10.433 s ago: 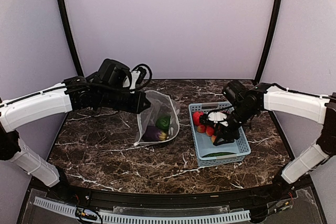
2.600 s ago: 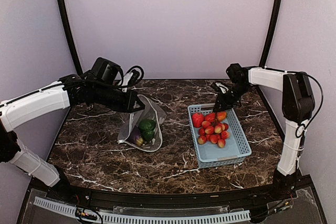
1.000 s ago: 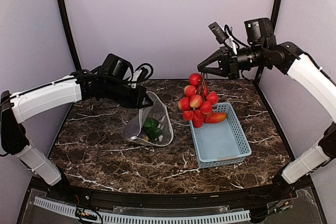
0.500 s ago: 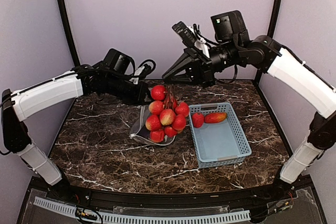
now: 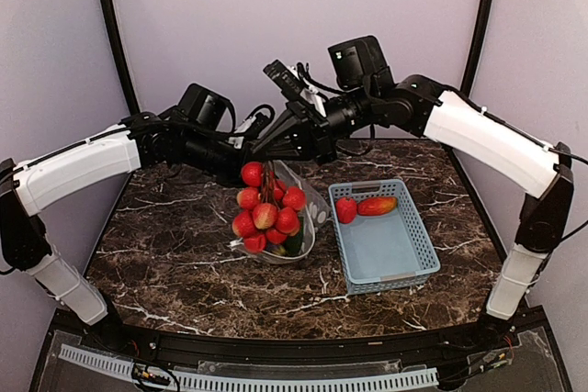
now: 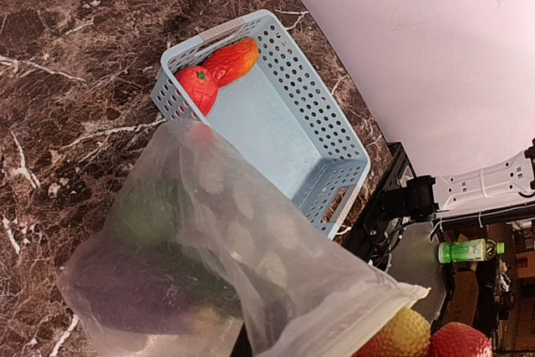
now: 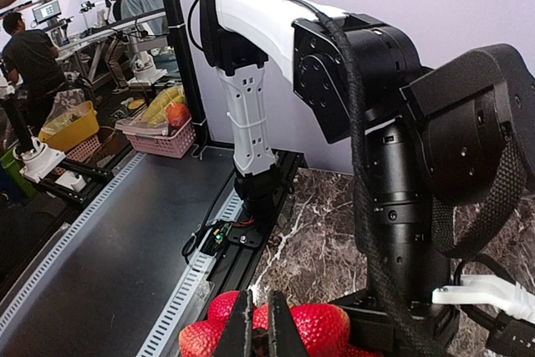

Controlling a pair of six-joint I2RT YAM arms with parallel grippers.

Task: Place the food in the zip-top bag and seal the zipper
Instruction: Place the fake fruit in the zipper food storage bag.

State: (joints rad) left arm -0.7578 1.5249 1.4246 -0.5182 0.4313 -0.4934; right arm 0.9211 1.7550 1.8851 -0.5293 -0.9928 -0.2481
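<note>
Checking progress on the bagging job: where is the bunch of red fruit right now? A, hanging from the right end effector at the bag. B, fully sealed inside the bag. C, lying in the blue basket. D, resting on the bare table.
A: the bunch of red fruit hangs from the shut right end effector at the mouth of the zip-top bag, clear of the basket.

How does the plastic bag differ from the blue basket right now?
The bag is clear, soft and slumped; the basket is light blue, stiff and slotted. The bag's mouth is held up by the left gripper; the basket lies flat, untouched. The bag holds a purple eggplant and something green; the basket holds a round red piece and a red-orange one at its far end. Both rest on the marble table and hold toy food.
</note>
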